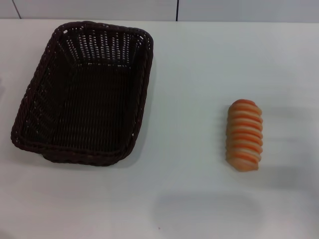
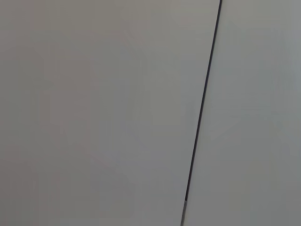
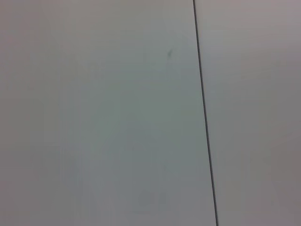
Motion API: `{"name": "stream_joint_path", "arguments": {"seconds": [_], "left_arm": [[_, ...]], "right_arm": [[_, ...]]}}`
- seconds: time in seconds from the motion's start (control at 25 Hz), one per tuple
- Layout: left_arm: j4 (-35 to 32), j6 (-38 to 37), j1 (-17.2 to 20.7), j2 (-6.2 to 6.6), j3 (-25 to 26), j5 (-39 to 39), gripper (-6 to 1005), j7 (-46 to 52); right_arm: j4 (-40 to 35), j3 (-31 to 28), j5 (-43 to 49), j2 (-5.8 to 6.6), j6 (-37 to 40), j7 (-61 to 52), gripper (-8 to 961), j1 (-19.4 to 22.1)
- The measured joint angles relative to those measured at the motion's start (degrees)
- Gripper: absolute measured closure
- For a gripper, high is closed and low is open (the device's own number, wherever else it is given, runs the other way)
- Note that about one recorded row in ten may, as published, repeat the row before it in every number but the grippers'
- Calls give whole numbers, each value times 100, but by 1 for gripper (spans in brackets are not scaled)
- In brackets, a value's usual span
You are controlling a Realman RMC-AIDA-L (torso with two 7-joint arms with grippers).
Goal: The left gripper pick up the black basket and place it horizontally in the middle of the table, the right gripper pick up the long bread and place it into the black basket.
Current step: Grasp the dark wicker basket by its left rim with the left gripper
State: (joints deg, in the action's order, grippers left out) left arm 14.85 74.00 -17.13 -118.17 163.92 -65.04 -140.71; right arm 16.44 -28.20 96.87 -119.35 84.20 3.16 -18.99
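The black basket (image 1: 84, 94) lies on the left part of the white table (image 1: 189, 79) in the head view, its long side running away from me, and nothing is inside it. The long bread (image 1: 244, 135), striped orange and cream, rests on the table to the right, well apart from the basket, also lengthwise front to back. Neither gripper shows in any view. Both wrist views hold only a plain pale surface crossed by a thin dark seam (image 2: 202, 108) (image 3: 204, 108).
A pale wall with dark vertical seams (image 1: 177, 10) runs along the table's far edge. White tabletop lies between the basket and the bread and along the near side.
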Motion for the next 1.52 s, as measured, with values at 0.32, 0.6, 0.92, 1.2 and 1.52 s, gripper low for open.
{"name": "stream_joint_path", "arguments": {"seconds": [0.32,0.6,0.92,1.2,1.52], "left_arm": [[-13,0,6,-10,0,0,165,0],[-64,7,17,-13,0,0,165,-8],[-87,10,60,-13,0,20,165,-2],[-110,23,60,-13,0,6,165,-1],[-133,37,51,-13,0,0,165,-5]], "right_arm": [[0,-40,-17,0,0,0,255,-1],[0,-46,-20,0,9,0,255,-5],[0,-50,-28,0,2,0,256,-43],[0,-46,-29,-5,1,0,256,-43],[0,-45,-28,-9,-1,0,256,-50]]}}
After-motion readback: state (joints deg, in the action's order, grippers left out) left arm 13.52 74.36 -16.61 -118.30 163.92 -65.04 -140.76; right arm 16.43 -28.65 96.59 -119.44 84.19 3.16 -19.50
